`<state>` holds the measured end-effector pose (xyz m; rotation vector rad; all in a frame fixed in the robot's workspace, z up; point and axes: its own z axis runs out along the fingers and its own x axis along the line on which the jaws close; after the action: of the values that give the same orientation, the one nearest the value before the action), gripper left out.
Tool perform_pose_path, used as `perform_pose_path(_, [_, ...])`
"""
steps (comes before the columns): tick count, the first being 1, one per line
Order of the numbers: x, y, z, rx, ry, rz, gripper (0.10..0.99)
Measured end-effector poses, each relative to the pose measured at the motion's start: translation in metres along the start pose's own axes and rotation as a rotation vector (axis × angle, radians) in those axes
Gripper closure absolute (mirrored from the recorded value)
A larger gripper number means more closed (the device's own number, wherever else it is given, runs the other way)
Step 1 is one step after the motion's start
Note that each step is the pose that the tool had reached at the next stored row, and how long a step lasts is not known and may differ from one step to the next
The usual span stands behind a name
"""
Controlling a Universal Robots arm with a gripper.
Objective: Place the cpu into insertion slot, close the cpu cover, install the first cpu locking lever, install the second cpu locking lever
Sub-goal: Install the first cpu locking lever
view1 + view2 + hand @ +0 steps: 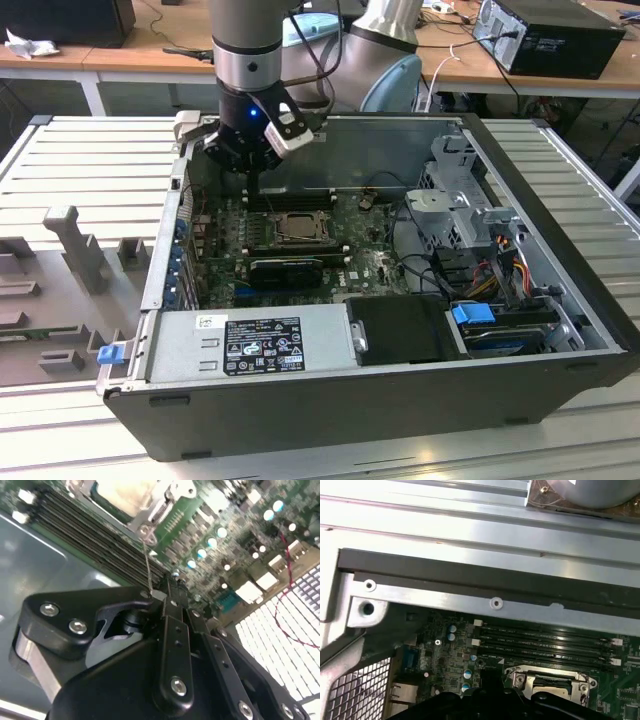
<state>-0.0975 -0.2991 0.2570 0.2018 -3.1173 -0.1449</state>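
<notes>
A ribbed grey metal worktop [90, 160] is carrying an open black computer case [400, 400]. Inside the case, a green motherboard [370, 265] is lying flat. The cpu [296, 227], a small square chip with a pale metallic face, is sitting in the insertion slot [264, 233] near the case's middle. The cpu cover [167, 502], a thin silvery frame, is lying flat around the chip. The black pincer [255, 180] is hanging inside the case just behind the slot, its fingers drawn together beside the tip of a thin wire locking lever [148, 562] rising from the slot's edge. Along the case's near wall, a grey power supply [180, 350] is bearing a black-and-white printed label [262, 345]. A drive cage [460, 210] is occupying one corner of the case, with coloured cables [505, 265] beside it.
</notes>
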Motion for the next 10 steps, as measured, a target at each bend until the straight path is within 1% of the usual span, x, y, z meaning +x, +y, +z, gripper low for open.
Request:
perform_pose_path(2, [-0.0130,-0.0015,-0.0001,0.000,0.0000,0.000,0.980])
perform_pose_path(6, [-0.0289,-0.0036,0.0000,0.000,0.0000,0.000,0.980])
perform_pose_path(8, [-0.0459,-0.0059,0.0006,0.000,0.0000,0.000,0.980])
perform_pose_path(9, [-0.0503,-0.0065,0.0008,-0.001,0.0000,0.000,0.980])
perform_pose_path(10, [-0.0509,-0.0067,0.0009,-0.013,-0.0017,0.000,0.980])
